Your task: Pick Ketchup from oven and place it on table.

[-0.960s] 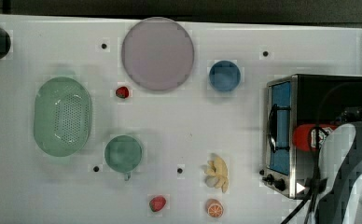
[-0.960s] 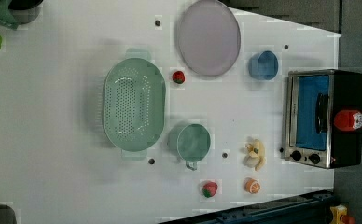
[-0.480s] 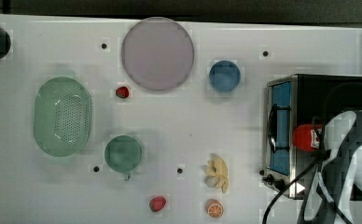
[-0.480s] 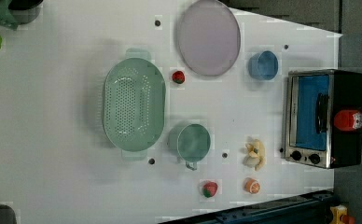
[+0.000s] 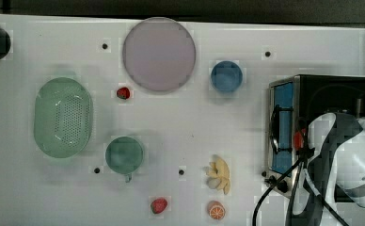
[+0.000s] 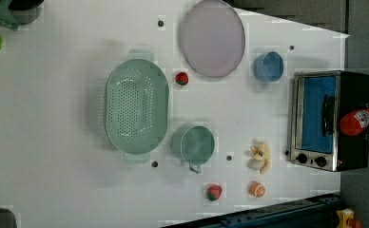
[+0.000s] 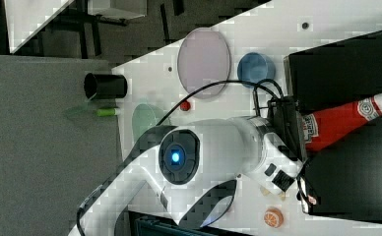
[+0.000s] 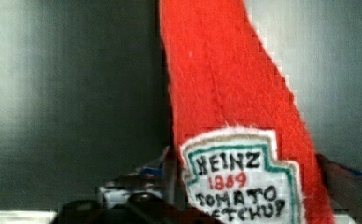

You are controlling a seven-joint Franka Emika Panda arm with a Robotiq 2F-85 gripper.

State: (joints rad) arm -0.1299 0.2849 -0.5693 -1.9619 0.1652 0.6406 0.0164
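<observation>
Fingers (image 7: 297, 135) stand wide apart, straddling the base of the ketchup (image 7: 344, 122), not yet clamped on it. It lies on its side on top of the oven (image 6: 330, 121), which sits at the worktop (image 6: 54, 142) edge on the left view's right. I judge it light, with soft, squeezable, fuzzy fabric walls, best gripped across the wider lower body near the label. Compared with a moment earlier, the arm has come down over the bottle, hiding most of it in the top view
</observation>
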